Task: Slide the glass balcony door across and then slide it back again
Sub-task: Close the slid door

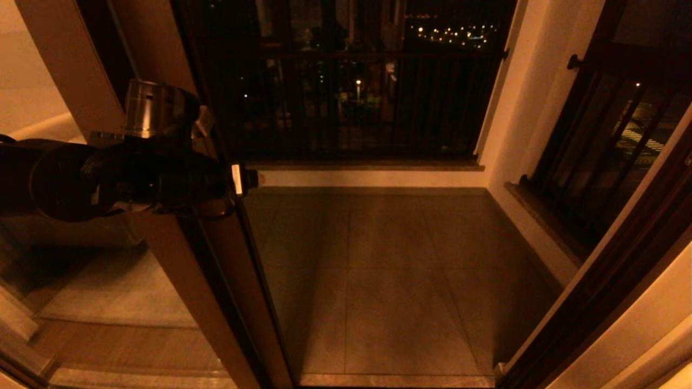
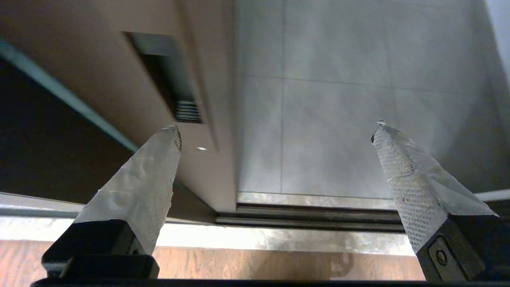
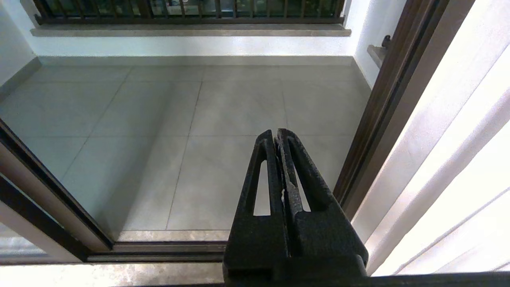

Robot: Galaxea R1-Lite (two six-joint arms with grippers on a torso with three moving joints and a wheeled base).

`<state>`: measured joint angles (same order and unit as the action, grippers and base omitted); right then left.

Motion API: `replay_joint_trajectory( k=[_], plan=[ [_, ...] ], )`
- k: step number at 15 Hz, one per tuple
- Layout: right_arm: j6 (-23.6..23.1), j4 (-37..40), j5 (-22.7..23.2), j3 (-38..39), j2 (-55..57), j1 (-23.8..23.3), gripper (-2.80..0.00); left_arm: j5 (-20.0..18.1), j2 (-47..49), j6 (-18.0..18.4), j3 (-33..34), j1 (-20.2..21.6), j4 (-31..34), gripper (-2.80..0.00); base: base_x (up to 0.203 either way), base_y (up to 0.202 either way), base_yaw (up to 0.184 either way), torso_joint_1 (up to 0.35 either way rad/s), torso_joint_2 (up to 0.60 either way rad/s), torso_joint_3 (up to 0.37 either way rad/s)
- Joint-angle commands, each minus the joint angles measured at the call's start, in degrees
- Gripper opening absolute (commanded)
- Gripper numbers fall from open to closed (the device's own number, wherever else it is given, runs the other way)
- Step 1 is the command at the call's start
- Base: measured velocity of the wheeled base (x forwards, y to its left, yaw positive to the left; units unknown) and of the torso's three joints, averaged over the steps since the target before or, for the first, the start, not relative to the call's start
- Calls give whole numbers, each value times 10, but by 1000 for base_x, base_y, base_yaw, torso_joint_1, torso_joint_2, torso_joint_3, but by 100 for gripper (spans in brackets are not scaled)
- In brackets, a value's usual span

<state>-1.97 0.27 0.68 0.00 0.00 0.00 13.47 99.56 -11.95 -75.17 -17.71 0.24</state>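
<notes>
The glass balcony door [image 1: 184,281] stands slid over to the left, its brown stile slanting down the head view, and the doorway to the right of it is open. My left gripper [image 1: 244,180] is at the stile's edge, about mid-height. In the left wrist view the left gripper [image 2: 277,133] is open wide. One taped fingertip [image 2: 169,139] lies in front of the stile face [image 2: 99,59], just below the slim recessed handle [image 2: 167,75]; the other [image 2: 384,135] hangs over the balcony tiles. My right gripper [image 3: 277,133] is shut on nothing, facing the open doorway.
The floor track [image 2: 310,217] runs across the threshold, with grey balcony tiles [image 1: 389,281] beyond. A dark railing [image 1: 346,97] closes the balcony's far side. The dark brown door jamb [image 1: 611,281] stands at the right, with a pale curtain [image 3: 458,139] beside it.
</notes>
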Motion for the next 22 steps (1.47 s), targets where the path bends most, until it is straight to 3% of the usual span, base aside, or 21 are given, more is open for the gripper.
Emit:
replay_joint_trajectory(
  k=[1,6,22],
  plan=[
    [0,0,0,0,0,0,-280,1,5,0,-1,6,-1,0,0,0,0,0,0,0],
    [0,0,0,0,0,0,-280,0,13,4,-3,7,-27,0,0,0,0,0,0,0],
    [0,0,0,0,1,0,-280,0,36,4,-39,2,-27,0,0,0,0,0,0,0]
  ],
)
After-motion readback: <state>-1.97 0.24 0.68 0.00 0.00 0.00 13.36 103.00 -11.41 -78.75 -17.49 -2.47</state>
